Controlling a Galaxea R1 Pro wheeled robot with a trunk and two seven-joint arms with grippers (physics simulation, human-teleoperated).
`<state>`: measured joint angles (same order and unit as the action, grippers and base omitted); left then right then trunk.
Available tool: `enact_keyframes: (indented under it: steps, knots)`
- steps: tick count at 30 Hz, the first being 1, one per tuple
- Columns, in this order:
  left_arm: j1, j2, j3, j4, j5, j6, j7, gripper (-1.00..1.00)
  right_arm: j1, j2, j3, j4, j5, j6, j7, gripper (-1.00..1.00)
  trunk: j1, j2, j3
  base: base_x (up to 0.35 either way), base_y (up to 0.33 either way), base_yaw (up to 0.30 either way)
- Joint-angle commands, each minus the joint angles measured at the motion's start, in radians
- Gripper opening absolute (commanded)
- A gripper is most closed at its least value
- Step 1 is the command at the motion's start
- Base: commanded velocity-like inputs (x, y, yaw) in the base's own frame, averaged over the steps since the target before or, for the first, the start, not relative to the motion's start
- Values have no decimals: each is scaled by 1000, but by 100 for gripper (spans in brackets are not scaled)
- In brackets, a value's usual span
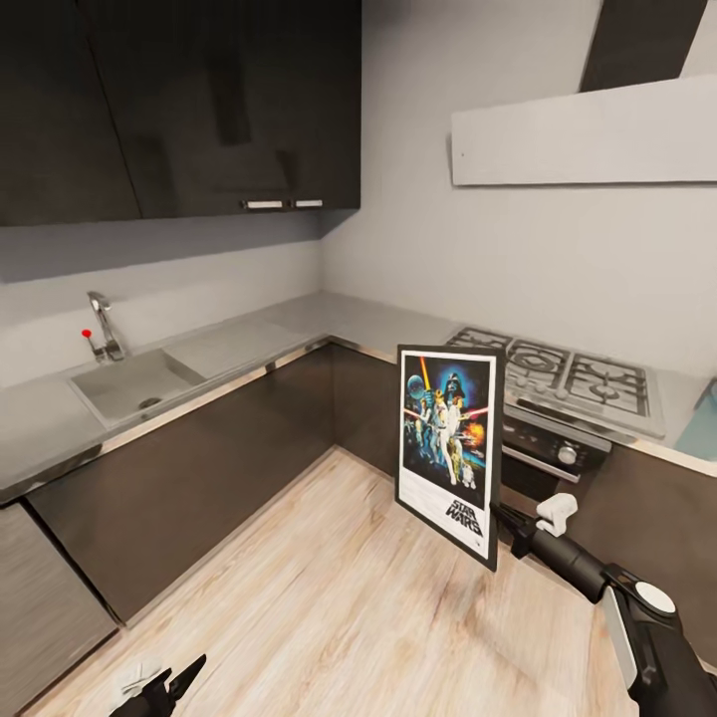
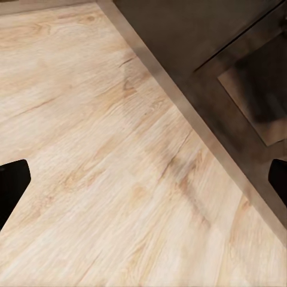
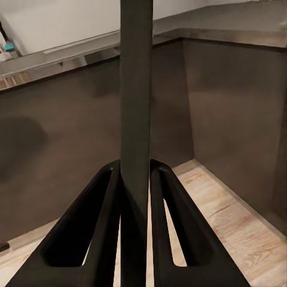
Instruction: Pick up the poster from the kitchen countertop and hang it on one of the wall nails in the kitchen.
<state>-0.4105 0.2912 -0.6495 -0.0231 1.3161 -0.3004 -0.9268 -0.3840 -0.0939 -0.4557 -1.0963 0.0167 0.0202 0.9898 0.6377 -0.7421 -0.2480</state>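
Head view shows the right gripper (image 1: 501,520) clamped on the lower right corner of the poster (image 1: 448,450), holding it upright in the air in front of the stove (image 1: 563,383) and dark cabinets (image 1: 189,478). Right wrist view has both fingers (image 3: 98,239) pressed against the poster's thin edge. Left gripper (image 1: 169,687) hangs low over the wooden floor (image 1: 329,597), its fingers spread wide.

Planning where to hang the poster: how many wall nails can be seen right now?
0. No wall nail can be made out on the wall to the right, above the stove. Some may lie outside the head view.
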Motion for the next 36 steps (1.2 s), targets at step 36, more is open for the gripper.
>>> enact_keyframes:
  steps: [36]
  knots:
    - [-1, -1, -10, 0, 6, -5, -1, 100, -1, 0, -3, 0, -1, 6, 9, -100, -138, 251, 111, 0, 0, 0]
